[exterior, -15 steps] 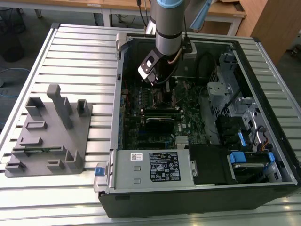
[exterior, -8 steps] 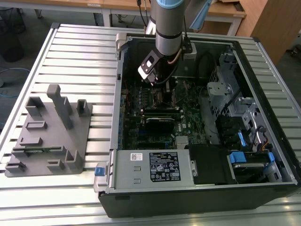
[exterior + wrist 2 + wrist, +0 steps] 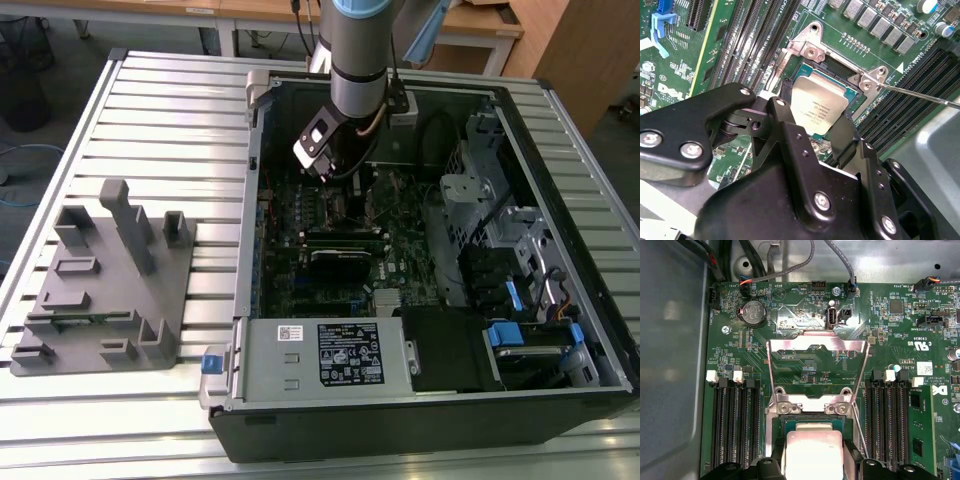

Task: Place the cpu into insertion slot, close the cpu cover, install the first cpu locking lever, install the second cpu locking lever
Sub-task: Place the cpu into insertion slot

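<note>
Pinching the cpu (image 3: 812, 102) between its fingers, the gripper (image 3: 813, 121) hangs over the insertion slot (image 3: 790, 421) mid circuit board (image 3: 735, 365); the cpu cover (image 3: 790, 346) stands swung open at the slot's edge.

Slatted metal table (image 3: 160, 110), 2 things on it.
An open black computer case (image 3: 400, 435) lies flat toward the exterior view's right; a grey moulded fixture plate (image 3: 100, 300) sits near it, on the exterior view's left.
</note>
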{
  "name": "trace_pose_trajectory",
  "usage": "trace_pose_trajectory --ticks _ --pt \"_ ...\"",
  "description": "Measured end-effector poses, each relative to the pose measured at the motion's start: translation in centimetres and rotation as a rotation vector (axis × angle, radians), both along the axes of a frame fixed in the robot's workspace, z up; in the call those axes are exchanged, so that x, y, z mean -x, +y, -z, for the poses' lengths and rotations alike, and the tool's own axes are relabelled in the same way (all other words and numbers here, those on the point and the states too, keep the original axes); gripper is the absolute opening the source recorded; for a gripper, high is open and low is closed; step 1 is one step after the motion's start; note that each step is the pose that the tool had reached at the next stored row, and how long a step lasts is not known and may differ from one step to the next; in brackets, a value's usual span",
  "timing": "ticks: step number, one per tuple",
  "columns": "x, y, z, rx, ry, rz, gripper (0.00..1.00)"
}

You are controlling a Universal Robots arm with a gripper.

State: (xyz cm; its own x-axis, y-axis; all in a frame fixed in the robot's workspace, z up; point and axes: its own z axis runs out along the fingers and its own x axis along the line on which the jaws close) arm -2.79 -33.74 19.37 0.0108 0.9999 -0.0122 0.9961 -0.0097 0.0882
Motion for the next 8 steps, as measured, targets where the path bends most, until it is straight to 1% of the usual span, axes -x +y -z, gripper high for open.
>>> trace_pose_trajectory --ticks 8 --pt "-0.01 0.01 -0.01 -0.0003 -0.0003 0.006 0.54"
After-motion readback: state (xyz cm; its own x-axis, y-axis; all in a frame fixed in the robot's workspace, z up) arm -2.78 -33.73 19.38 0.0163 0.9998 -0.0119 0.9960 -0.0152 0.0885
